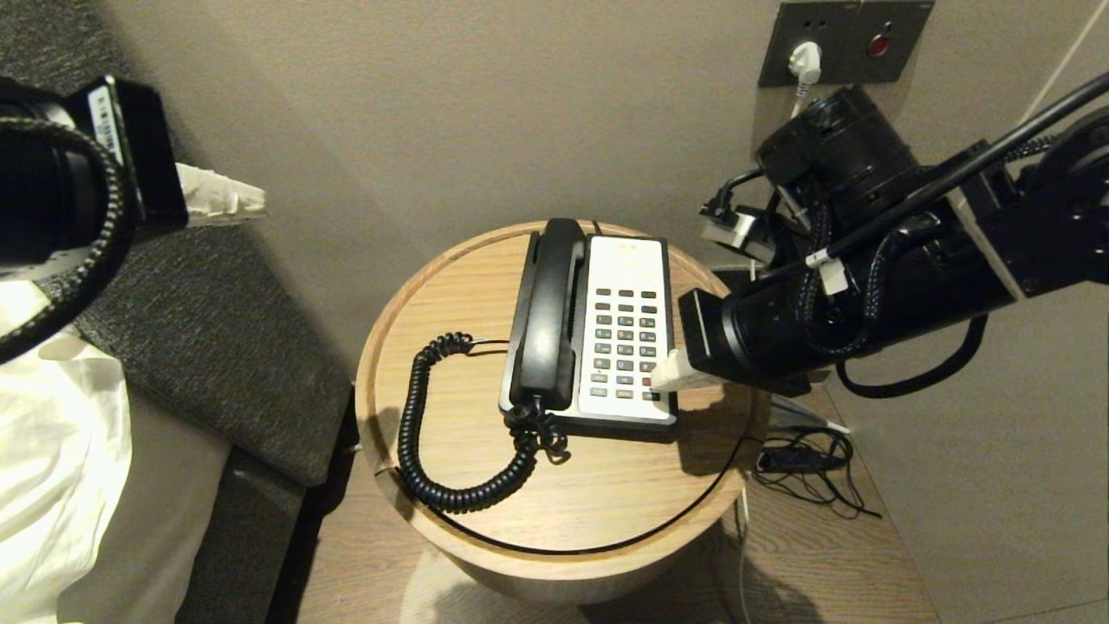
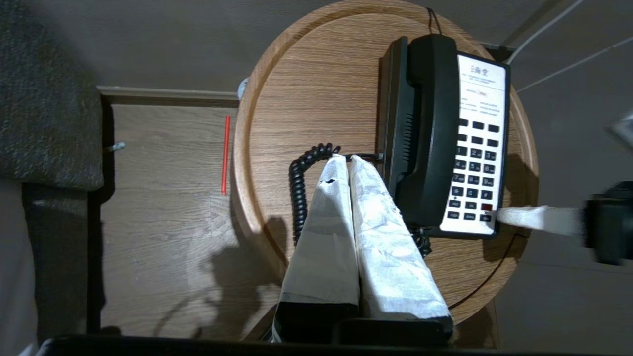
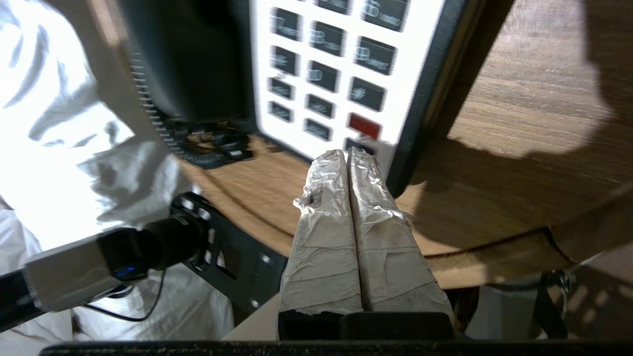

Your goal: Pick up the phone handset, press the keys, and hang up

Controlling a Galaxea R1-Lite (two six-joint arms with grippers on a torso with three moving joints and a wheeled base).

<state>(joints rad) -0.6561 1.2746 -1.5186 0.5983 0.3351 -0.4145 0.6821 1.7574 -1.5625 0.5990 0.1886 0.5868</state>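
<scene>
With the handset (image 1: pixel 548 316) cradled on the phone (image 1: pixel 625 329) at frame centre, we keep our right tool (image 1: pixel 660 374) pinched shut, empty, to poke the lower-right keys, while the left tool (image 1: pixel 247 198) waits closed at upper left.

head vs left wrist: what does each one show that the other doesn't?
Head only: wall socket plate with a white plug, and the right arm reaching in from the right.

Left wrist only: a red stick on the floor beside the table.

Both: phone handset on its cradle on the phone base, coiled cord, and the right gripper, shut, tip at the keypad's lower corner.
</scene>
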